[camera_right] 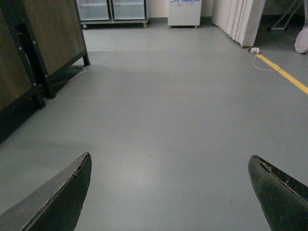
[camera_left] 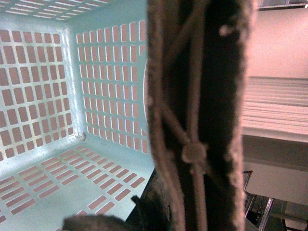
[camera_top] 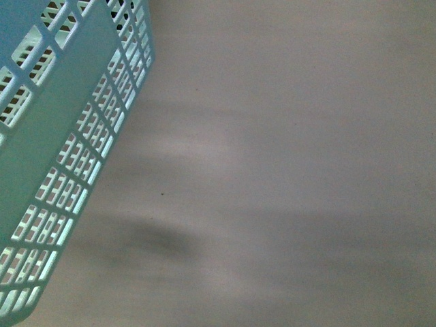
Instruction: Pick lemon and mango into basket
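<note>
The light teal basket hangs tilted at the left of the front view, its slotted wall toward the camera. In the left wrist view its inside shows nothing in the part I can see, and its brown ribbed handle fills the middle. My left gripper is shut on that handle, its dark fingers barely showing. My right gripper is open over bare grey floor, nothing between its fingers. Lemon and mango are out of view.
The front view shows blurred grey floor with a dark shadow. In the right wrist view a wooden panel on a black frame stands at one side, white cabinets at the far wall, a yellow floor line.
</note>
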Robot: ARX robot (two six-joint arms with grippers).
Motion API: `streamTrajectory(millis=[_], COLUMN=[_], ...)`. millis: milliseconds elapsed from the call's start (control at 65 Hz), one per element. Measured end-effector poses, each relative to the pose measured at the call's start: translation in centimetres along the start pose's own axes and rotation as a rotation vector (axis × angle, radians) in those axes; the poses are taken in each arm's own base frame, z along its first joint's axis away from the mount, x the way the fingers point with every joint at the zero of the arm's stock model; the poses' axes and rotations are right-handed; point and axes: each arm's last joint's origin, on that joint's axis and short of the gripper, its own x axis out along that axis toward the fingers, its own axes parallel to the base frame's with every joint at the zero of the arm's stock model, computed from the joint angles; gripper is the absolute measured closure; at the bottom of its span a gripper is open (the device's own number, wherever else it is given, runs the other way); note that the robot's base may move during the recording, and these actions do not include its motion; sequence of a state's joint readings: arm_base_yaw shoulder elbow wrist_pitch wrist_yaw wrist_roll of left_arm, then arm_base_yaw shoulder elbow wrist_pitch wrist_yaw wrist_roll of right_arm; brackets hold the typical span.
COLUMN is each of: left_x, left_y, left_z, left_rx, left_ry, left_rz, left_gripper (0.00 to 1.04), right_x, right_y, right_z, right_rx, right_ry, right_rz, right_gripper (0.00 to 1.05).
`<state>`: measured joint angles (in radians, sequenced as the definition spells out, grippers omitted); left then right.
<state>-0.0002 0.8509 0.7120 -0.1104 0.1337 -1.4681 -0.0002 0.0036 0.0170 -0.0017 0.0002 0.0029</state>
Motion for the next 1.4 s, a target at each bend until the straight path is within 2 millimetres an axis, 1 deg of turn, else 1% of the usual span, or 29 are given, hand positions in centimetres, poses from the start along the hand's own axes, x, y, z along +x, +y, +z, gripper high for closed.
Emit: streamTrajectory(millis=[1399], left_x=[-0.02], left_y=[-0.12], left_z=[0.01], left_rx=[0.0], left_ry=[0.0], left_rz=[-0.003], left_gripper=[1.0], right_x=[0.0], right_y=[0.0], right_z=[0.0], right_rx=[0.0], right_ry=[0.0], right_rz=[0.0], right_gripper=[0.09])
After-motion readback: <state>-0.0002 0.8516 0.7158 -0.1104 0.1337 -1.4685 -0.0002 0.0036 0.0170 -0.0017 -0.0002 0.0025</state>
